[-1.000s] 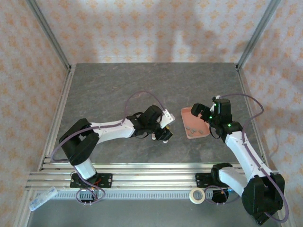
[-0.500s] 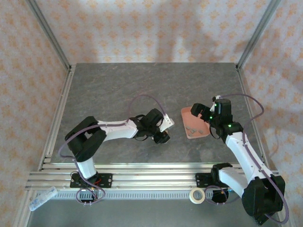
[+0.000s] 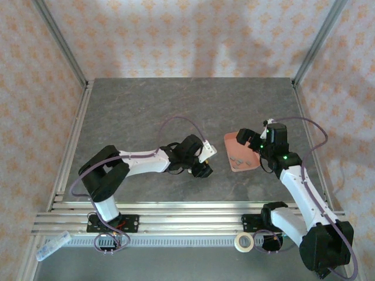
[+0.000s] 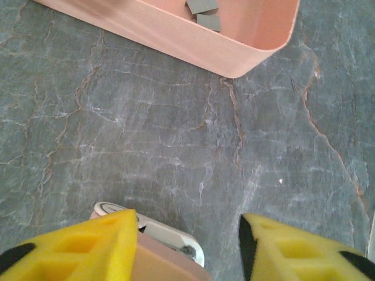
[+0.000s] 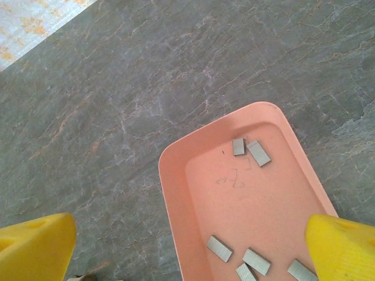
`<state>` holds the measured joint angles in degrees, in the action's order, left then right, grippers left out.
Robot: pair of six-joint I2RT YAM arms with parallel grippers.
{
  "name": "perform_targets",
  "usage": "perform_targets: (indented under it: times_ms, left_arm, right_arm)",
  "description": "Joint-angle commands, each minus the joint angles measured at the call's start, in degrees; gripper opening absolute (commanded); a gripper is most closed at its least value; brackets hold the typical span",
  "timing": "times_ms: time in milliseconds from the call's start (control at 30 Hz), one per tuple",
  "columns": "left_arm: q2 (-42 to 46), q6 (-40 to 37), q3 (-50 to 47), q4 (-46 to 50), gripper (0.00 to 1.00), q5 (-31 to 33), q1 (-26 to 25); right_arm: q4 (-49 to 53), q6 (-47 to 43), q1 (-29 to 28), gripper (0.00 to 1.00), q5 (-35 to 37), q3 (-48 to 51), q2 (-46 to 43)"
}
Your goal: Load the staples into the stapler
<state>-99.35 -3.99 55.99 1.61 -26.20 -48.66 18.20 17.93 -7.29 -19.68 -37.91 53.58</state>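
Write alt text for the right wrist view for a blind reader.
A salmon-pink, round-cornered plastic tray on a grey stone table holds six small grey metal staple strips: two at its far end, four nearer. The open right gripper frames the bottom corners with its yellow fingers.

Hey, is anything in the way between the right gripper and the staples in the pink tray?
Nothing visible blocks it. The right gripper hangs open above the salmon-pink tray, and the staples lie loose and uncovered on its floor. Only the tray's low wall rings them.
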Motion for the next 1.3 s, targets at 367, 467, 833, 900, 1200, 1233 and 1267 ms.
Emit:
perform_targets:
  times_ms: [367, 467, 833, 900, 1200, 1233, 1267]
  left_arm:
    - [4.0, -11.5, 6.3, 18.6, 0.82, 10.3, -1.7]
    - [2.5, -14.2, 7.2, 20.4, 0.85, 12.2, -2.7]
    - [-4.2, -14.4, 10.8, 19.5, 0.74, 14.9, -3.5]
    - [-4.0, -13.9, 11.5, 19.6, 0.67, 15.2, -3.5]
    - [-1.9, -12.4, 13.9, 21.0, 0.46, 14.3, -2.9]
    - [-1.8, -12.1, 14.2, 21.0, 0.43, 14.0, -2.8]
    - [-1.6, -11.9, 14.4, 21.1, 0.39, 14.0, -2.6]
  right_arm:
    - [1.7, 0.6, 0.3, 1.0, -3.9, -0.1, -1.5]
    - [1.5, 0.8, 0.3, 1.0, -4.2, 0.2, -1.5]
    - [1.7, 1.0, 0.2, 1.0, -4.5, 0.3, -1.7]
    - [1.8, 0.9, 0.3, 1.0, -4.5, 0.3, -1.8]
    - [1.5, 1.9, 0.1, 1.0, -5.9, 1.2, -1.9]
    - [1.3, 2.4, 0.2, 1.0, -6.5, 1.6, -1.9]
    - [1.3, 2.8, 0.1, 1.0, -7.0, 1.9, -2.0]
